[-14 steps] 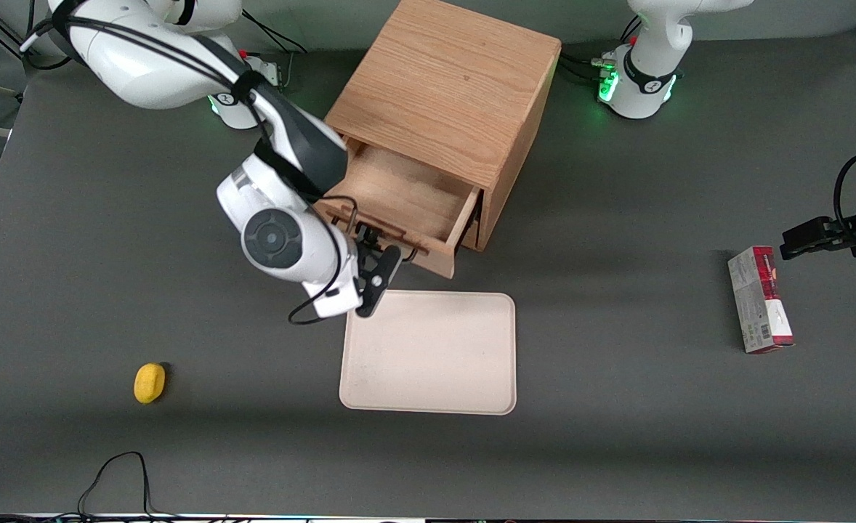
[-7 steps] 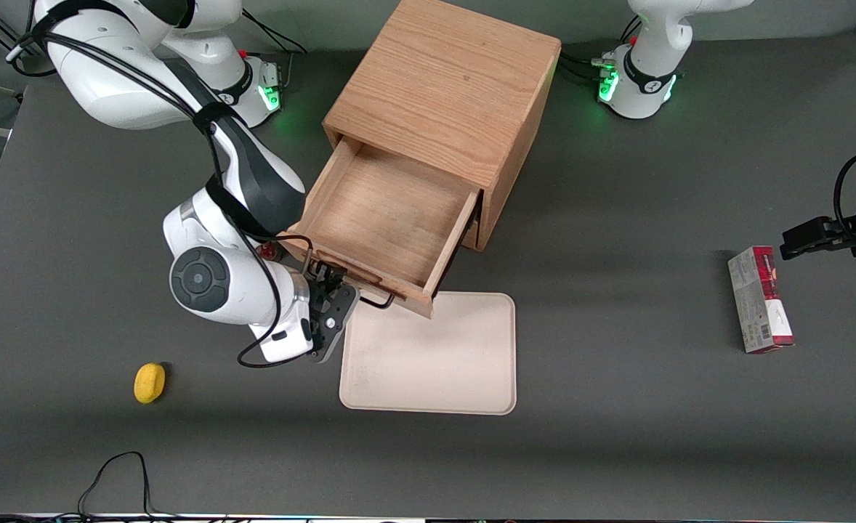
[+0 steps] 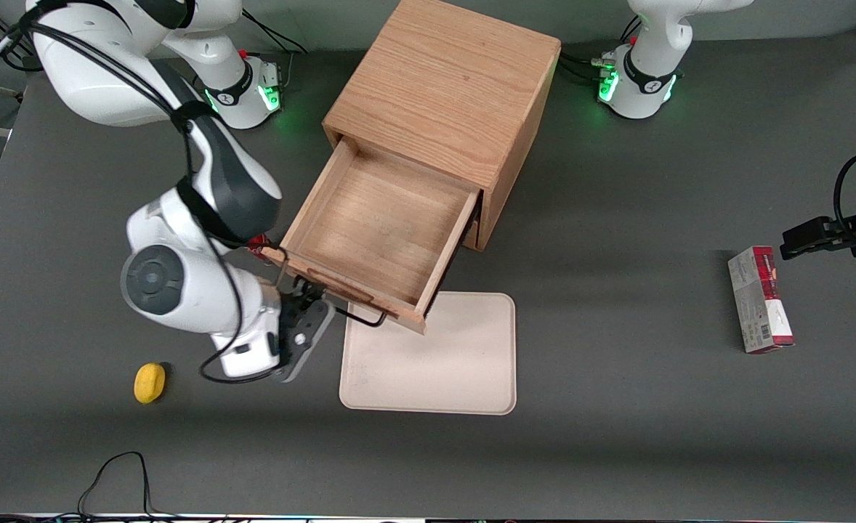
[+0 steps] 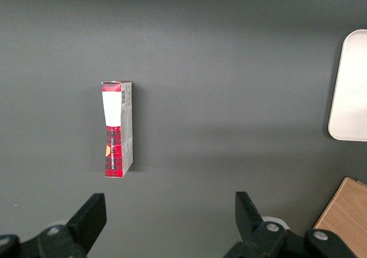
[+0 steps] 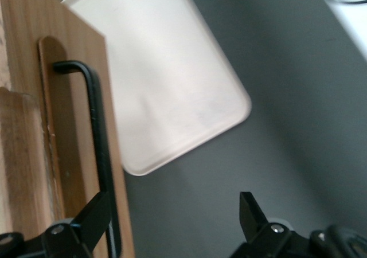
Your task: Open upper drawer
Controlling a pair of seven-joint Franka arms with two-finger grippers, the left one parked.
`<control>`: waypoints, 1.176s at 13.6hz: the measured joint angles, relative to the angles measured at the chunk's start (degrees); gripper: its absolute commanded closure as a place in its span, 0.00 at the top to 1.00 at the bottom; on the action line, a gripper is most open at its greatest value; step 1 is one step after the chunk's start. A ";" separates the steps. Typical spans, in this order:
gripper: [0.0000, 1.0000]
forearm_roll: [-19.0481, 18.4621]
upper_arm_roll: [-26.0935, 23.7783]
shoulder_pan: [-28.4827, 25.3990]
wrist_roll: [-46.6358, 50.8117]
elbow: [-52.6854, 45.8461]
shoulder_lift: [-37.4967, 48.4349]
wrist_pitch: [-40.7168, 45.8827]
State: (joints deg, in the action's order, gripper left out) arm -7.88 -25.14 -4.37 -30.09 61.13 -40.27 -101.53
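Observation:
The upper drawer (image 3: 377,225) of the oak cube cabinet (image 3: 442,94) stands pulled far out, with its plain wood inside bare. Its black bar handle (image 3: 359,317) faces the front camera and overhangs the tray. My right gripper (image 3: 310,303) is at the end of the handle toward the working arm's end of the table. In the right wrist view the gripper (image 5: 173,209) is open wide. One finger (image 5: 94,212) lies over the handle bar (image 5: 100,149) on the drawer front (image 5: 63,126). The other finger is well clear, above bare table. The lower drawer is hidden beneath the upper one.
A cream tray (image 3: 431,356) lies on the table just nearer the front camera than the drawer; it also shows in the right wrist view (image 5: 166,86). A yellow lemon-like object (image 3: 150,382) lies toward the working arm's end. A red box (image 3: 758,299) lies toward the parked arm's end.
The upper drawer has slid much farther out of the cabinet. My right gripper and wrist have moved with the handle toward the front camera and the working arm's end.

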 measured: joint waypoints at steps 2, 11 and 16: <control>1.00 0.00 0.51 0.11 0.56 -1.15 3.61 4.96; 1.00 3.15 12.52 -0.44 32.95 21.61 31.90 13.11; 1.00 8.20 22.64 -0.13 34.10 34.30 42.15 11.18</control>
State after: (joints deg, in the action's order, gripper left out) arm 0.32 -2.50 -4.50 4.01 95.43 1.88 -90.35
